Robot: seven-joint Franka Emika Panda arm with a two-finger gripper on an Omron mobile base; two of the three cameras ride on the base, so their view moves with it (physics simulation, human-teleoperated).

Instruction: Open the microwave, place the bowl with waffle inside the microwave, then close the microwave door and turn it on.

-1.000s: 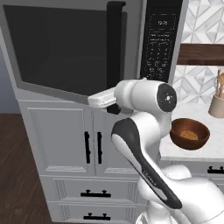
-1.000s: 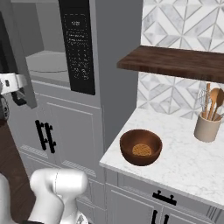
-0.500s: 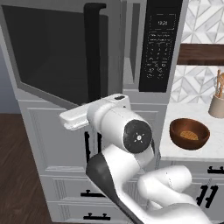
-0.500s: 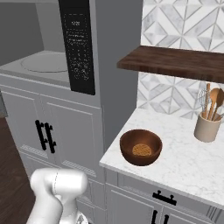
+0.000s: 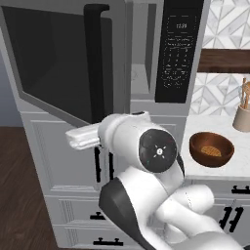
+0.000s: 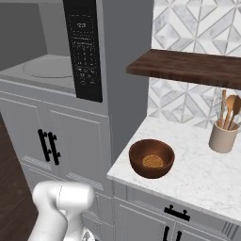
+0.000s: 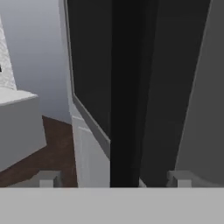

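Door open, bowl not yet picked up — step 1 looks done, step 2 up next.

Bowl with waffle (image 6: 151, 158) sits on the tabletop (image 6: 197, 174) near its front-left edge, just right of the microwave (image 6: 84, 52), well apart from the utensil crock (image 6: 222, 136). Microwave door (image 5: 58, 68) swung wide to the left, cavity w/ turntable (image 6: 47, 67) exposed. End effector (image 7: 116, 179) is by the door's black bar handle (image 7: 127, 92), fingertips (image 7: 48, 179) spread wide either side of it, gripping nothing. Next, as I judge it: back off the handle, swing arm right, drop over the bowl rim & grasp.
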